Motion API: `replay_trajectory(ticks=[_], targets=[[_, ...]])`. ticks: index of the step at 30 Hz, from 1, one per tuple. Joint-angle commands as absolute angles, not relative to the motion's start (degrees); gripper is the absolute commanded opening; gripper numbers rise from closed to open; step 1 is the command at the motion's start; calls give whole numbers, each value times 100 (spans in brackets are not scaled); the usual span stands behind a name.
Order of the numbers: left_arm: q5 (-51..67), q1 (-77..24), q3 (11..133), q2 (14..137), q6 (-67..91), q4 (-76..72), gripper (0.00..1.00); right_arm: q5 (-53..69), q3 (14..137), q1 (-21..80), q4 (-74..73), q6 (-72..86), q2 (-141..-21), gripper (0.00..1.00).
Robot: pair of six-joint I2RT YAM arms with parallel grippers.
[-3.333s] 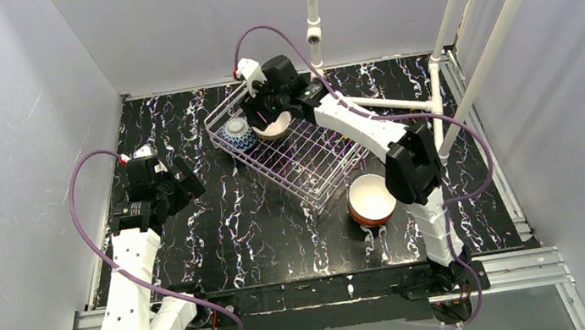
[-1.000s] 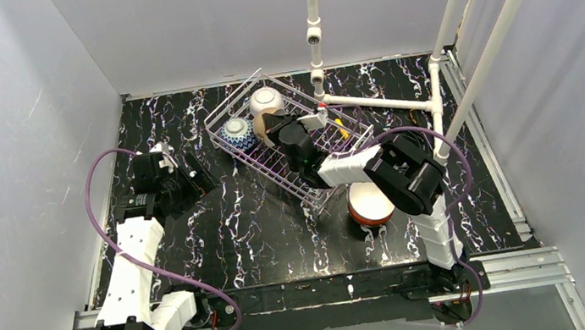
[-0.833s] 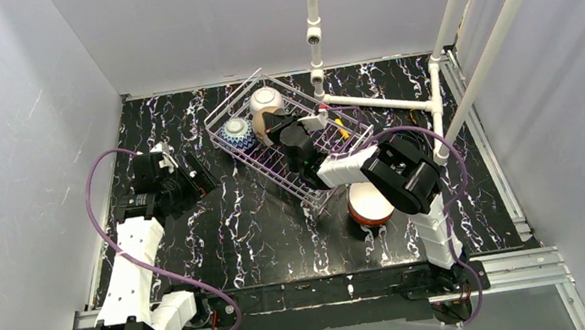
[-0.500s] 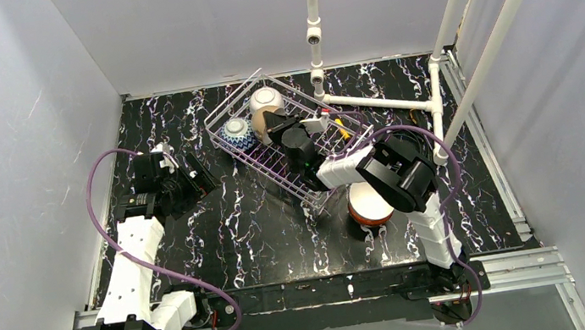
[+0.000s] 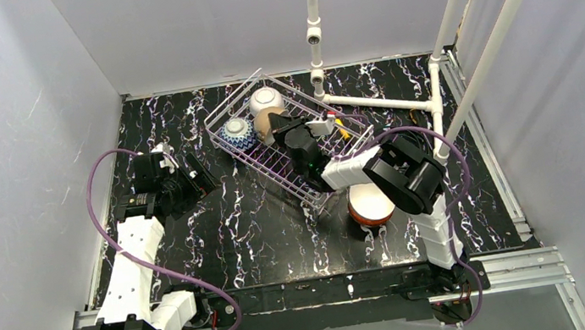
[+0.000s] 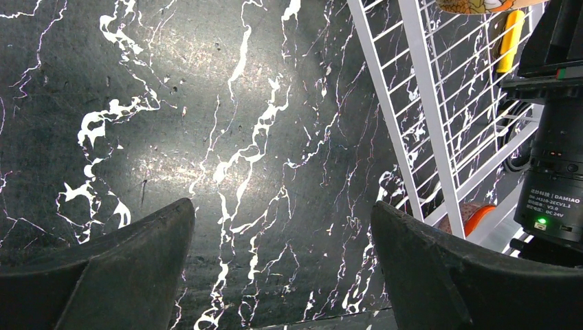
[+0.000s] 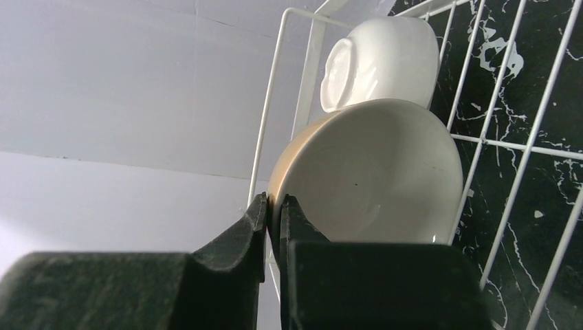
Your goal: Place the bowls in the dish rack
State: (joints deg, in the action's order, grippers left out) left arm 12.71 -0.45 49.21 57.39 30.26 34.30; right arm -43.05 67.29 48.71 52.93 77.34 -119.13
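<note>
Moved: your right arm has folded back from the rack's (image 5: 320,170) far corner since the first frame, and the white bowl (image 5: 265,100) now shows there. Your left arm has edged nearer the rack.
Right gripper (image 7: 273,206): fingers narrow, pinching the rim of the tan bowl (image 7: 371,172) between them.
Tan bowl: inside the rack, standing on edge with its white inside facing your wrist camera. It is right in front of the white bowl.
White bowl: in the rack's far corner, upside down with its foot ring showing.
Blue bowl (image 5: 238,134): in the rack at its left corner, foot up, just beside the tan bowl.
Red-orange bowl (image 5: 369,199): upright on the table (image 5: 237,223), outside the rack by its near corner, partly hidden by your right arm.
Left gripper (image 6: 280,206): fingers wide apart, holding nothing, above the table beside the rack's left side.
</note>
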Motion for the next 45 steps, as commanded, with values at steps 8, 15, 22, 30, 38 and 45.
replay_trajectory(ticks=[8, 15, 22, 30, 38, 45], targets=[[1321, -9, 4904, 5757, 2982, 3487, 98, -4752, 6952, 4822, 3487, 8139, -11192, 18], [1309, -9, 4913, 5748, 2962, 3488, 98, -4748, 7141, 4798, 2686, 8477, -11107, 29], [1302, -9, 4926, 5798, 2979, 3504, 98, -4858, 7686, 4769, 1354, 8607, -11042, 40], [1283, -9, 4939, 5797, 2980, 3521, 98, -4975, 7788, 4766, 387, 8592, -10833, 42], [1266, -9, 4948, 5814, 2971, 3525, 98, -5142, 7499, 4772, 64, 8306, -10358, 46], [1216, -9, 4948, 5803, 2960, 3541, 98, -5146, 7231, 4763, 89, 7789, -10051, 46]])
